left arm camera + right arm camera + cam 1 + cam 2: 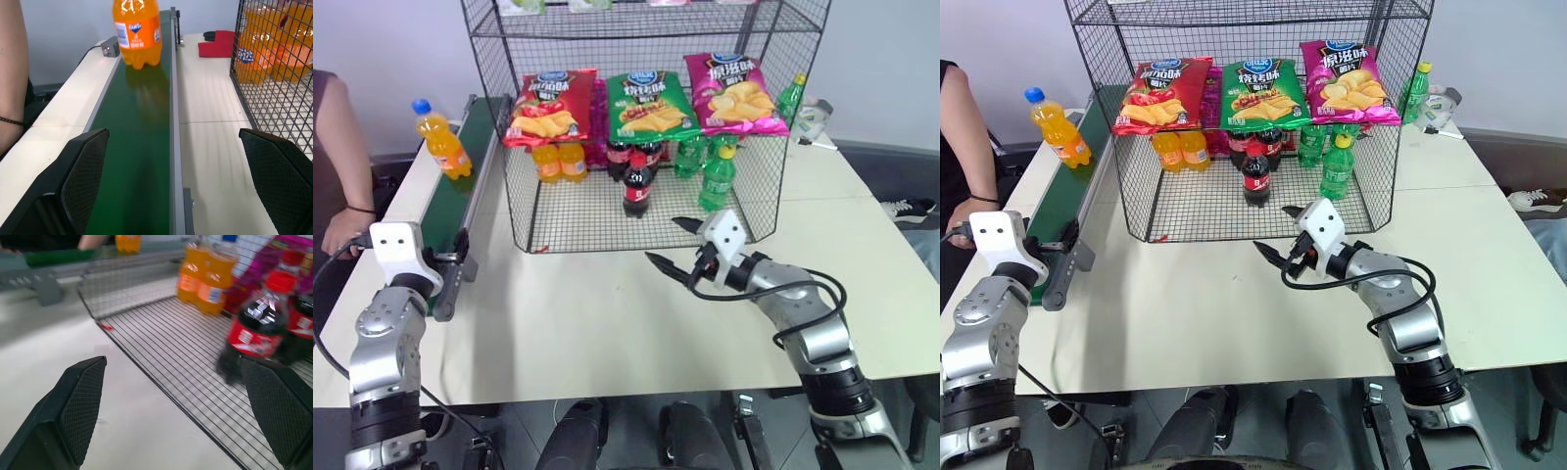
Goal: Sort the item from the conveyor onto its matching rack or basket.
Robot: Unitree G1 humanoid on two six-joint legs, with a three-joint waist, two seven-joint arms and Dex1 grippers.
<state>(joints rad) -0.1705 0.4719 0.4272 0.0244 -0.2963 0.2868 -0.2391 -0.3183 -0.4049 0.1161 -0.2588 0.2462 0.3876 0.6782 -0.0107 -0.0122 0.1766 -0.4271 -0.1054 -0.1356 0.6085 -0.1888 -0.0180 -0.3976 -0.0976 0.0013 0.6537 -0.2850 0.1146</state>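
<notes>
The conveyor (460, 186) runs near to far along the table's left side; its belt lies bare between the near end and the orange soda bottle (441, 140) standing partway along it. A person's hand (342, 230) rests just left of the belt. A strip of bare table (607, 313) separates the belt from the wire rack (646, 127). The rack's near side is open, but the cola bottle (637, 184) and a green bottle (717, 179) stand close behind the opening. Orange bottles (559, 162) fill the far left corner.
</notes>
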